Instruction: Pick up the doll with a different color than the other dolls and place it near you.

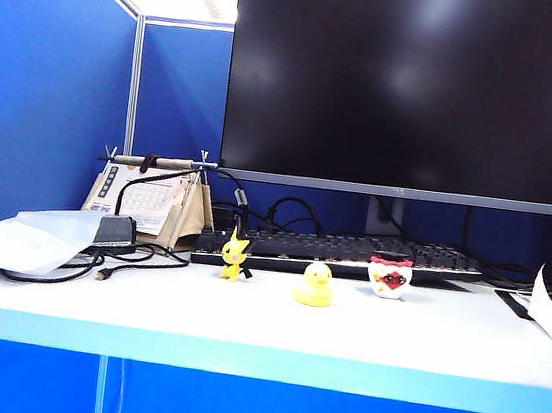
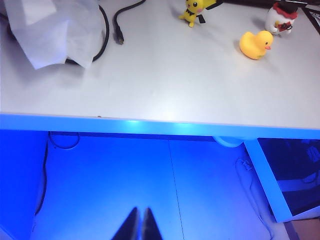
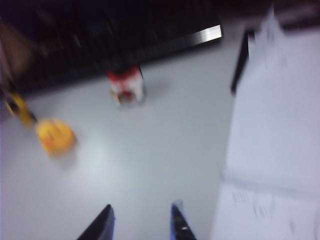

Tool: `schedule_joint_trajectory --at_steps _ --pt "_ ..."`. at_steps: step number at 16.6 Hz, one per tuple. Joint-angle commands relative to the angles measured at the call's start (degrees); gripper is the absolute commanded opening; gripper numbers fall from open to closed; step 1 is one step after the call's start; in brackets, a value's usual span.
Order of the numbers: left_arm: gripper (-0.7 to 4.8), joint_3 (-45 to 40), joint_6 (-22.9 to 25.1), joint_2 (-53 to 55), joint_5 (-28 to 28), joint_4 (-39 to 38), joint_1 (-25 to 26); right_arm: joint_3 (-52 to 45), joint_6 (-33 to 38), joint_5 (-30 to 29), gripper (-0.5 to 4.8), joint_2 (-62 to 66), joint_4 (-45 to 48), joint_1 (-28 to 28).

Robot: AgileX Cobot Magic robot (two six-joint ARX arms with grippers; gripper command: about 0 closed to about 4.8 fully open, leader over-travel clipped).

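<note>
While the white doll with the red top (image 1: 389, 277) stands upright on the bench (image 1: 240, 333) before the keyboard (image 1: 351, 251), the yellow duck (image 1: 315, 286) sits at its 8 o'clock and the pointed-ear figure (image 1: 235, 257) farther toward 9. Right claw (image 3: 141, 220) hovers over bare bench, its fingers parted and empty, well apart from the doll. Left claw (image 2: 139, 225) hovers out past the bench edge, fingertips pressed together.

white desk (image 1: 241, 323) with three dolls (image 1: 316, 285)

White doll (image 1: 389, 278) (red diamond face); yellow duck (image 1: 315, 286); black monitor (image 1: 416, 88).
</note>
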Motion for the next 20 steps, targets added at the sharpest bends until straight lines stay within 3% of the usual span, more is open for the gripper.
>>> schedule_joint_trajectory --at_steps 1,3,6,8,13,16,20 --pt "0.22 0.04 -0.13 -0.02 0.24 0.11 0.02 5.05 -0.90 -0.28 1.66 0.11 3.80 -0.04" --pt "0.22 0.04 -0.13 -0.02 0.24 0.11 0.02 8.92 -4.52 -0.68 2.84 1.55 3.28 -0.04" --pt "0.22 0.04 -0.13 -0.02 0.24 0.13 0.02 17.79 -6.38 -6.75 3.06 9.79 2.89 -0.07" --pt "0.22 0.04 -0.13 -0.02 0.24 0.13 0.02 24.11 -6.32 -11.26 4.73 17.90 2.86 -0.02" --pt "0.22 0.04 -0.13 -0.02 0.24 0.13 0.02 38.07 -6.27 -15.47 4.79 40.72 2.95 -0.04" --pt "0.22 0.04 -0.13 -0.02 0.24 0.13 0.02 43.74 -5.33 -21.29 4.79 51.06 2.95 0.00" --pt "0.22 0.04 -0.13 -0.02 0.24 0.13 0.00 44.44 -4.55 -19.96 4.79 55.80 6.14 0.02"
